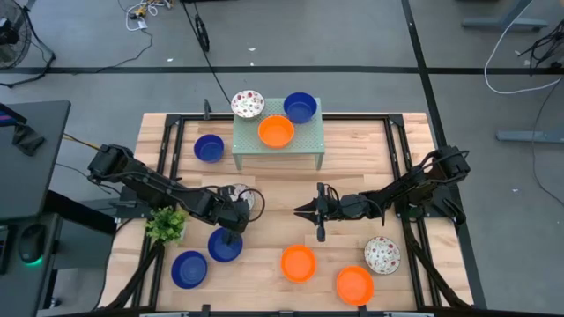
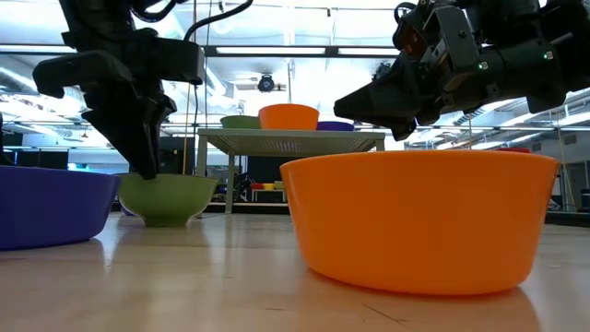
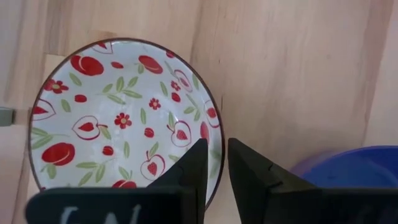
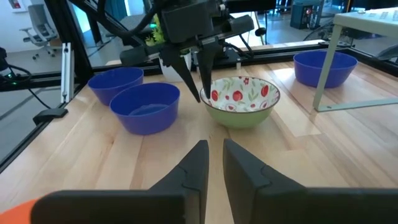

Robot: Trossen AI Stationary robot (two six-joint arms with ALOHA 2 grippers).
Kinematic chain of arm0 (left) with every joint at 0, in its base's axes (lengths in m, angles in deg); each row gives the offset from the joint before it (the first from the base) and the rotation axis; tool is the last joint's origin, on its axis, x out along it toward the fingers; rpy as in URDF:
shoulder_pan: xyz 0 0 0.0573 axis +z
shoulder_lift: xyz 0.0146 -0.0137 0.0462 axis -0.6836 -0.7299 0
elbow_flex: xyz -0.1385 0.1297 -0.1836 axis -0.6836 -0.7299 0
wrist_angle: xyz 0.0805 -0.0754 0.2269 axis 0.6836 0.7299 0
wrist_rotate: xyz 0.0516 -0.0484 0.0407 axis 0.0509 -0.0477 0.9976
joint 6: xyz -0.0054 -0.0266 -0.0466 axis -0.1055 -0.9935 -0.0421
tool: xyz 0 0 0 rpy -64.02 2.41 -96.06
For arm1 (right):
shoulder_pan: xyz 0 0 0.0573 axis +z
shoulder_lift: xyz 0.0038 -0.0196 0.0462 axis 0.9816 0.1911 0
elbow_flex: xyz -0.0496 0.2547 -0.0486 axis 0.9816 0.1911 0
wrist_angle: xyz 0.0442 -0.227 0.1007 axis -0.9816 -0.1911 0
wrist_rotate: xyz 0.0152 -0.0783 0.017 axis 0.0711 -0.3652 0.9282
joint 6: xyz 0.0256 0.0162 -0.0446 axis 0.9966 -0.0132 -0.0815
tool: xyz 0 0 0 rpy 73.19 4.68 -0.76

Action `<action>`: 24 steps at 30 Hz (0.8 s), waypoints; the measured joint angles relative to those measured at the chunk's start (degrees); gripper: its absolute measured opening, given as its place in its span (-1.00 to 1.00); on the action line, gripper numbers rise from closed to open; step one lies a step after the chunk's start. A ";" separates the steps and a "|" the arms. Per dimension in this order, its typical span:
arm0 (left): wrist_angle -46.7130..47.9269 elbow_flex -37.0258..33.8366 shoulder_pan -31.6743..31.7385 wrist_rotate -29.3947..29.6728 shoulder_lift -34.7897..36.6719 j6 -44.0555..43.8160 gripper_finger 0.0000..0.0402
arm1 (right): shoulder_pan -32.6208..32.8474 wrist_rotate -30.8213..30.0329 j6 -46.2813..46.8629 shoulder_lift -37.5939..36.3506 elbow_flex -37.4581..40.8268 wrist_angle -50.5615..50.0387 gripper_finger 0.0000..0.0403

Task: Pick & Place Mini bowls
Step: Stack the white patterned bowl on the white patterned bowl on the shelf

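Wooden bench [image 1: 264, 220] fills mid-frame in the high view, grey floor around it. Left of centre, left gripper [image 1: 236, 214] sits over the patterned bowl [image 3: 121, 118], fingers [image 3: 186, 171] slightly parted at its rim, not clearly pinching. Blue bowls [image 1: 225, 245] lie just below it, more bowls on the green stand [image 1: 278, 145] at top centre. Right gripper [image 1: 308, 211] hovers mid-bench, fingers narrowly parted, empty. Bowl looks rigid, light, glossy and probably slippery; take it by the rim. Rim contact is hidden behind the fingers.

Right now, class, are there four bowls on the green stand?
No, the green stand carries three: a patterned bowl, an orange bowl and a blue bowl.
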 joint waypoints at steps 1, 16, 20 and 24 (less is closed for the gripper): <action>0.12 0.00 0.00 0.00 0.00 0.08 -0.66 | 0.00 0.01 0.01 0.00 0.00 0.06 -0.75; 0.00 0.00 0.26 -0.42 -2.54 0.08 -0.72 | 0.00 0.01 0.28 0.00 0.02 -0.22 -0.75; 0.04 0.08 0.27 -1.54 -2.42 0.10 -0.83 | 0.00 0.01 0.26 0.00 0.02 -0.22 -0.76; 1.57 1.04 0.22 -0.76 -2.25 0.27 -0.93 | 0.00 -0.01 0.28 0.00 0.02 -0.30 -0.75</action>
